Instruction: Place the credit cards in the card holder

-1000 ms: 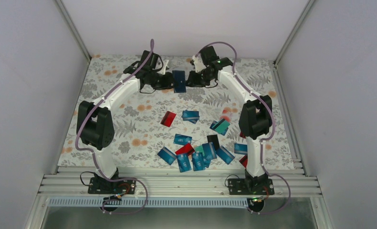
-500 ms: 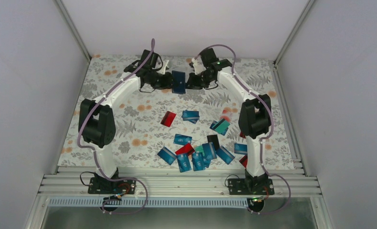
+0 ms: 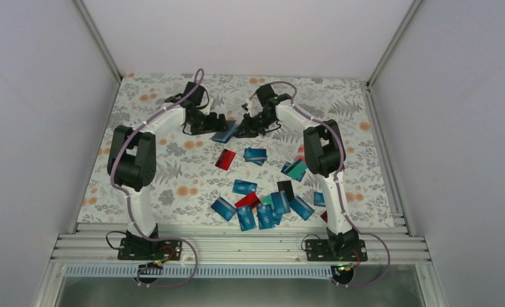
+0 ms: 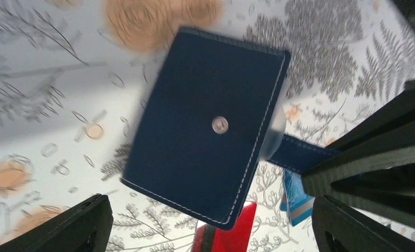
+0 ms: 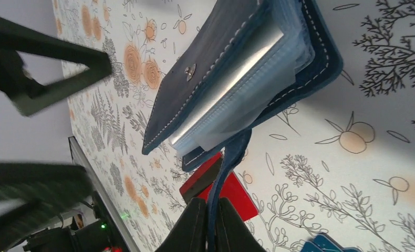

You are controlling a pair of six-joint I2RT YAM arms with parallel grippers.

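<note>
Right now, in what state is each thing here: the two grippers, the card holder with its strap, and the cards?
left gripper, open, holding nothing.
right gripper, shut on the strap.
card holder, tilted, covers slightly apart, clear sleeves showing.
strap, unfastened, pinched by the right gripper.
credit cards, loose on the table, outside the holder.

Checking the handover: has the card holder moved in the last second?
Yes. In the top view the card holder has come nearer and slightly left, ending closer to the lone red card, which stayed put.
</note>
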